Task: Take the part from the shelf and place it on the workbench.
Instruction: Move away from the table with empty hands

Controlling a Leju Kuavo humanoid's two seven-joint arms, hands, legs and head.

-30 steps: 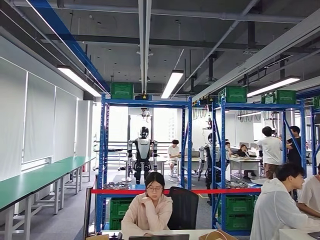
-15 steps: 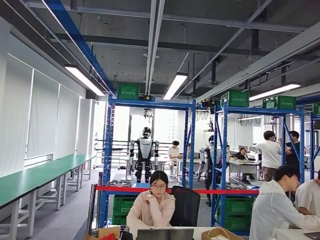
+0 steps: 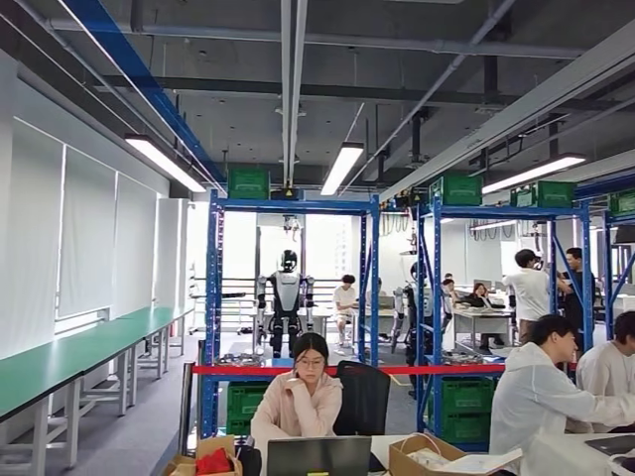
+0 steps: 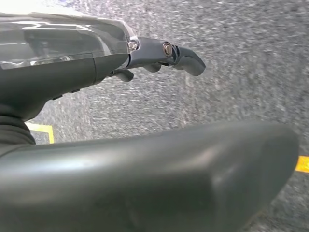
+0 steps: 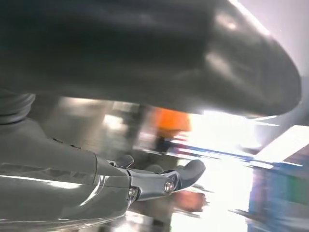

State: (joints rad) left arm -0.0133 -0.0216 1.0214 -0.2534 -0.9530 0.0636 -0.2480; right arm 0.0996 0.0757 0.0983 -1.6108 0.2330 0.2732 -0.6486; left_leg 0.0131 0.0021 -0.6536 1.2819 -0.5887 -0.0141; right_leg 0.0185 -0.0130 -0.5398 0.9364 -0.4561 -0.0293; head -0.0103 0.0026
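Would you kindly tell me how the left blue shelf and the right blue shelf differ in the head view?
The left shelf carries a single green crate on top; the right shelf carries two top crates. Through the left shelf a standing humanoid robot shows; through the right shelf, people at desks. Both are blue, hold bottom crates, and stand behind red tape.

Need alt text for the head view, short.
Blue shelving racks behind a red barrier tape in a workshop, with green crates on top. A person sits at a laptop in front; green workbenches run along the left wall.
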